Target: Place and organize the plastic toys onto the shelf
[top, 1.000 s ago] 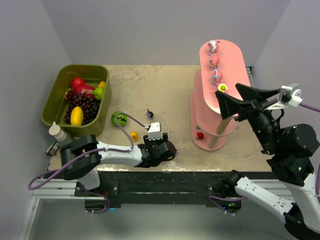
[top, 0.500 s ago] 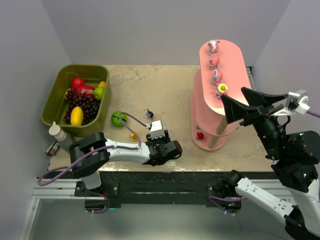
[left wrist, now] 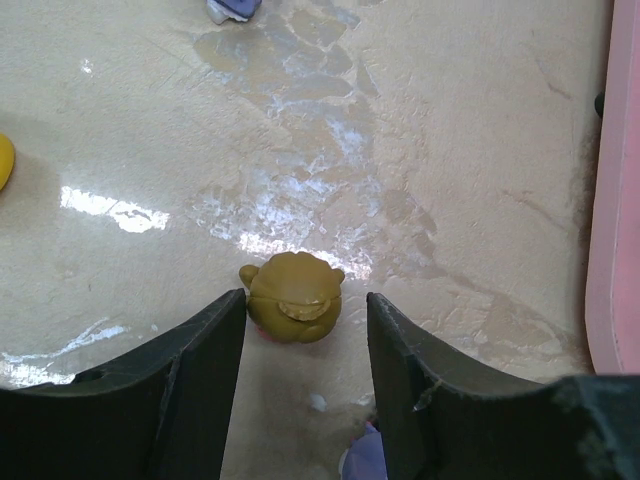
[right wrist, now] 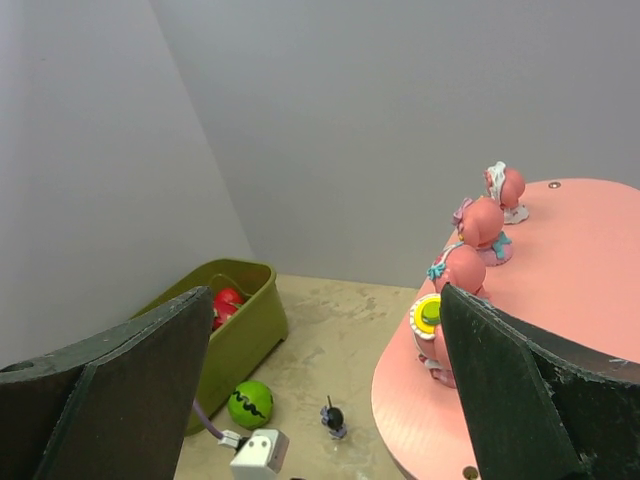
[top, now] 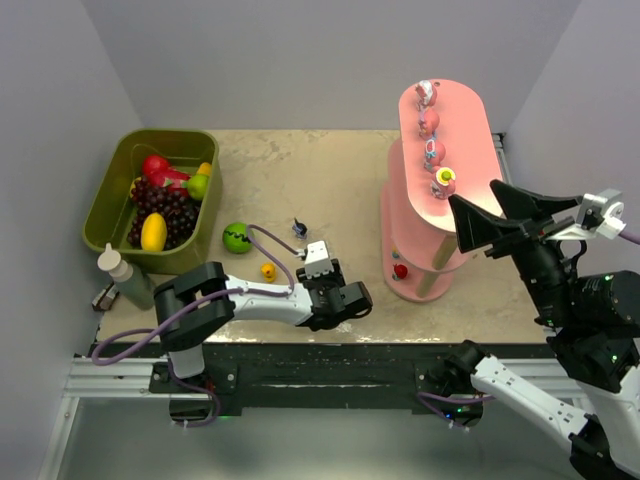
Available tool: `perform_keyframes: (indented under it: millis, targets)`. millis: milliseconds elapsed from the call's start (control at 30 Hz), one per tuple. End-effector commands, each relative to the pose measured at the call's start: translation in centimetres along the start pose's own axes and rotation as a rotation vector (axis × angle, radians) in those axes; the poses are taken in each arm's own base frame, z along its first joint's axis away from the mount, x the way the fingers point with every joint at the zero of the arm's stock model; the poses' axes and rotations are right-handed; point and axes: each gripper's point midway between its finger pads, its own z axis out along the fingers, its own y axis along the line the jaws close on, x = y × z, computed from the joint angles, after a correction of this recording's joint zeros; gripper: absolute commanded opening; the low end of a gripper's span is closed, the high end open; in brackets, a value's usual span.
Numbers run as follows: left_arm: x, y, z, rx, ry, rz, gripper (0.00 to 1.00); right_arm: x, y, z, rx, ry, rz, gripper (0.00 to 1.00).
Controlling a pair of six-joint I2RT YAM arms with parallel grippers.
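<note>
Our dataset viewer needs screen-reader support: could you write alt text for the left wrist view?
A mustard-yellow toy figurine sits on the beige table between the open dark fingers of the left gripper; the pink shelf edges the right.

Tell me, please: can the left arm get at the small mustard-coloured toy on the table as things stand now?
Probably yes. The left claw is open, low over the table, and the mustard toy sits right between its fingers, so closing should take it.
</note>
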Motion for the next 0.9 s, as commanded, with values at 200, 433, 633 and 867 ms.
perform_keyframes:
  millis: [200,433,633,867]
  targets:
    - [-1.6,-0.3,0.8,-0.031,-0.085,-0.033,0.52,-0.5,-0.7,-0.5,0.024,-0.02,-0.027,0.99]
    - [-1.6,0.0,1.1,-0.04,-0.088,-0.026,0.47,-0.4,-0.8,-0.6,0.028,-0.018,-0.028,0.99]
    - [-2.2,-0.1,1.1,-0.034,-0.109,-0.009,0.38,-0.1,-0.8,-0.4,0.03,-0.013,-0.028,0.99]
    - [-3.5,-0.5,0.5,-0.008,-0.133,0.015,0.31,0.1,-0.8,-0.2,0.031,-0.009,-0.026,0.99]
